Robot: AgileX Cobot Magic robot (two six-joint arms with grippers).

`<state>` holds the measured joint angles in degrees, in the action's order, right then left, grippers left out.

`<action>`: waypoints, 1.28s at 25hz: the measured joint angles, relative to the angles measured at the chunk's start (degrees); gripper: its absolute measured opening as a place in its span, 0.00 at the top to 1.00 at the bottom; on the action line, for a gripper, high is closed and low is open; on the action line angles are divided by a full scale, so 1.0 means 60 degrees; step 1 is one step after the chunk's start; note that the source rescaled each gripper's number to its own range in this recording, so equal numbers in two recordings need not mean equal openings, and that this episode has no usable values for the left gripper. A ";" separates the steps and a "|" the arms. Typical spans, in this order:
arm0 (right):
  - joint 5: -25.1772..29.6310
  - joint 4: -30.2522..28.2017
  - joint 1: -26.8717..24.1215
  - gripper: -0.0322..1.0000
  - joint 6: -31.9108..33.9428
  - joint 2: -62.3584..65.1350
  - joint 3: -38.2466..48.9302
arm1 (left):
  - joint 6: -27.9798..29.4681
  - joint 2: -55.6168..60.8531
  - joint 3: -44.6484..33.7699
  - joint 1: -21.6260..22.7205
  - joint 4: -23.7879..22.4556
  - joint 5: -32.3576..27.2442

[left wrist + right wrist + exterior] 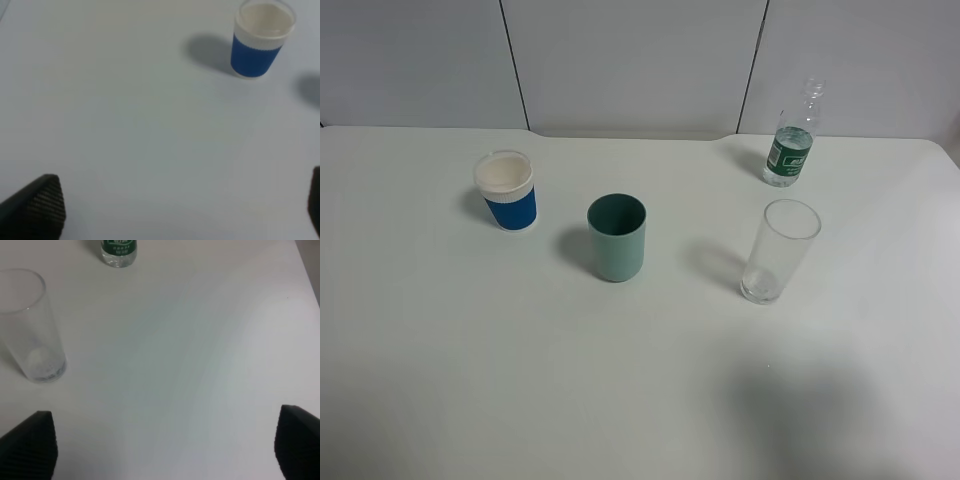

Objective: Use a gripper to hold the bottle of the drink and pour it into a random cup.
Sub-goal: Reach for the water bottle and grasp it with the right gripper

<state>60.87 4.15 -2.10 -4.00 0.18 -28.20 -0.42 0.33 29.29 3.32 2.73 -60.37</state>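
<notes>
Right gripper (165, 450): jaws spread wide, holding nothing. Left gripper (177, 205): jaws likewise apart and empty. The small clear plastic bottle with dark green label (789, 150), narrow-necked, stands upright at the far right of the white worktop (470, 350), behind the tall clear glass (778, 250). The matte teal-green tumbler (617, 238) stands mid-worktop.

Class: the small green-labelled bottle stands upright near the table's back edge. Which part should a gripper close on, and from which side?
Probably the green-labelled body of the bottle: straight-walled, wider than the neck. It stands upright, so come in level from the high view's right with the open right gripper; the clear glass stands in front.
</notes>
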 joint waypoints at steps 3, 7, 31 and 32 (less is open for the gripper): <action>0.0000 0.0000 0.0000 0.07 0.0000 0.0000 0.0000 | 0.0000 0.0000 0.0000 0.0000 0.0000 0.0000; 0.0000 0.0000 0.0000 0.07 0.0000 0.0000 0.0000 | 0.0000 0.0000 0.0000 0.0000 0.0000 0.0000; 0.0000 0.0000 0.0000 0.07 0.0000 0.0000 0.0000 | 0.0000 0.0000 0.0000 0.0000 0.0000 0.0000; 0.0000 0.0000 0.0000 0.07 0.0000 0.0000 0.0000 | 0.0000 0.0000 0.0000 0.0000 0.0000 0.0000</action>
<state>60.87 4.15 -2.10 -4.00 0.18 -28.20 -0.42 0.33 29.29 3.32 2.73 -60.37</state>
